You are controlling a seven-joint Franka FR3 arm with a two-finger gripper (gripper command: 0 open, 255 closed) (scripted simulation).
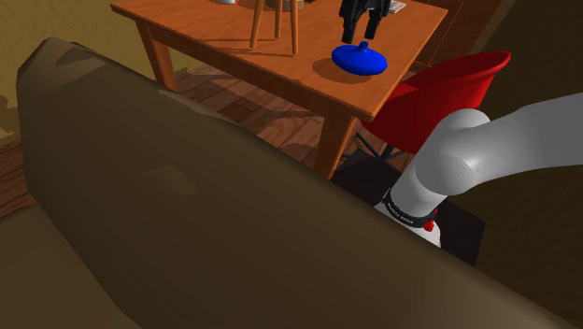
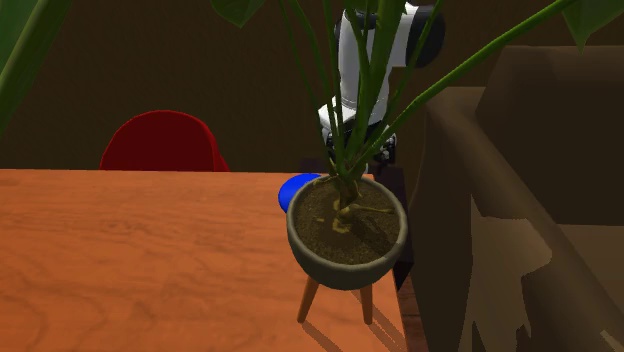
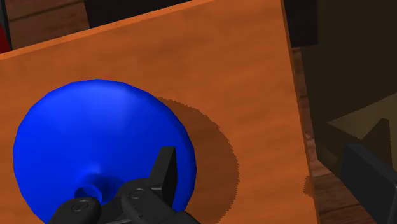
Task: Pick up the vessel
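Okay, blue vessel (image 1: 360,60) — squat round body, narrow neck on top — sits upright on the wooden table (image 1: 234,42), near the table edge that faces the red chair (image 1: 439,89). In the wrist view I see it from above, throwing a round shadow on the tabletop, close to a table corner. In the second exterior view it's mostly hidden behind the plant pot (image 2: 347,240); a blue sliver peeks out at the pot's left.

Gripper (image 1: 362,34) hangs right over the vessel, pointing down, fingers (image 3: 167,170) spread. In the wrist view one finger shows over the vessel's body just beside the neck, while the other stands well off, past the table's edge. Nothing is pinched between them. I can't tell whether a fingertip touches the vessel.

Plant pot is a dark bowl of soil on wooden legs, with long green stalks rising out of it. It stands on the table just beside the vessel, on the shoulder view's left of it. Red chair is pulled up to the table's edge, near the vessel. White arm (image 1: 486,154) reaches from the shoulder view's lower right toward the table. Brown sofa (image 1: 187,215) lies across the shoulder view's foreground, and wooden floor (image 1: 224,93) shows under the table.
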